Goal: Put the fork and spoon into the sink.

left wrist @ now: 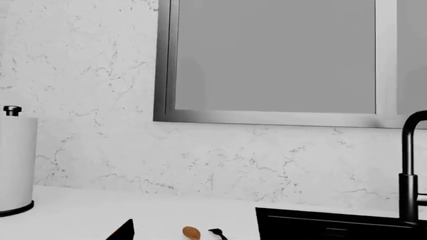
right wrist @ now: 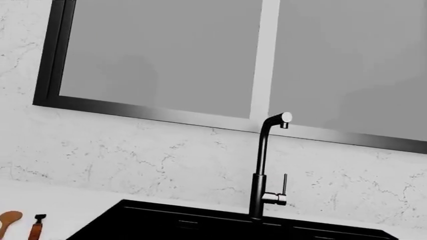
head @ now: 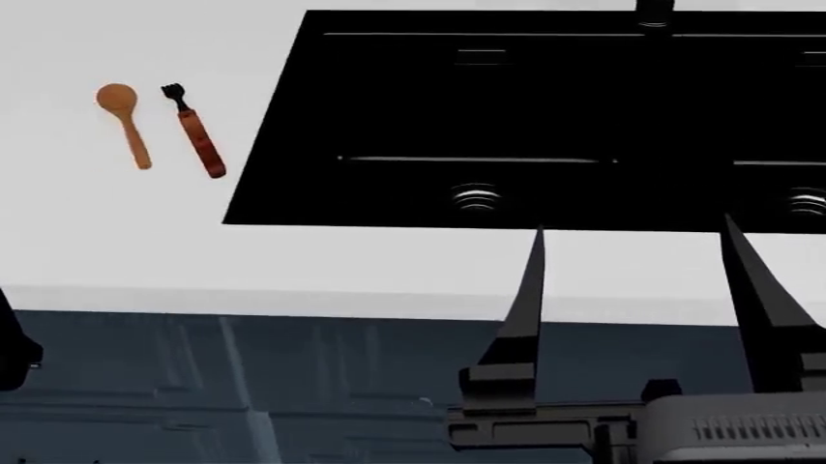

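The spoon and the fork lie side by side on the white countertop, left of the black sink, heads pointing to the wall. My right gripper is open and holds nothing; it hovers over the counter's front edge before the sink. In the left wrist view, the spoon's bowl and the fork's head show low down beside the sink. One left fingertip stands far to the side of them. The right wrist view shows the spoon, fork and sink.
A black faucet rises behind the sink against a marbled wall with a dark-framed window. A paper towel roll stands on the counter far left. Dark cabinet fronts lie below the counter edge.
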Motion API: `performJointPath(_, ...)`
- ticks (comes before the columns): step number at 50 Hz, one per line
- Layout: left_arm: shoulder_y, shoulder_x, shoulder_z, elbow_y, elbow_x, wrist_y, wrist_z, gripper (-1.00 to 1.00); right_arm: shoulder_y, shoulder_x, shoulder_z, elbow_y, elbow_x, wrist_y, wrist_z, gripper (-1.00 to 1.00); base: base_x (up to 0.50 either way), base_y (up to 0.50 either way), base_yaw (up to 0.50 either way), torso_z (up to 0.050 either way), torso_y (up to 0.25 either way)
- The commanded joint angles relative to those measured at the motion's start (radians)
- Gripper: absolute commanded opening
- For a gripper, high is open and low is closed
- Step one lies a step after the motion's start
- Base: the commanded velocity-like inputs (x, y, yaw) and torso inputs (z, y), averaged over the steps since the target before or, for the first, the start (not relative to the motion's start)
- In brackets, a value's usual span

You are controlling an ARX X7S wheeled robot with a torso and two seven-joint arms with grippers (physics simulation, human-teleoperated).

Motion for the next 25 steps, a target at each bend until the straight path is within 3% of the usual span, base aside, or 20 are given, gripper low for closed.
performJointPath(1,0.004,-0.004,0.006,0.0,-0.001,0.006,-0.004,1.0,-0.009,0.008,-0.002,0.0,0.0,-0.01,0.006,1.0,0.0,0.5,0.0,0.0,0.0)
performJointPath(19,0.012,-0.011,0.02,-0.007,0.005,0.026,-0.003,1.0,-0.019,0.015,0.004,0.002,0.01,-0.025,0.015,1.0,0.0,0.5,0.0,0.0,0.0)
performJointPath(25,0.016,-0.014,0.023,-0.009,0.005,0.032,-0.002,1.0,-0.016,0.013,0.01,-0.004,0.023,-0.012,0.033,1.0,0.0,0.03,0.0,0.0,0.0)
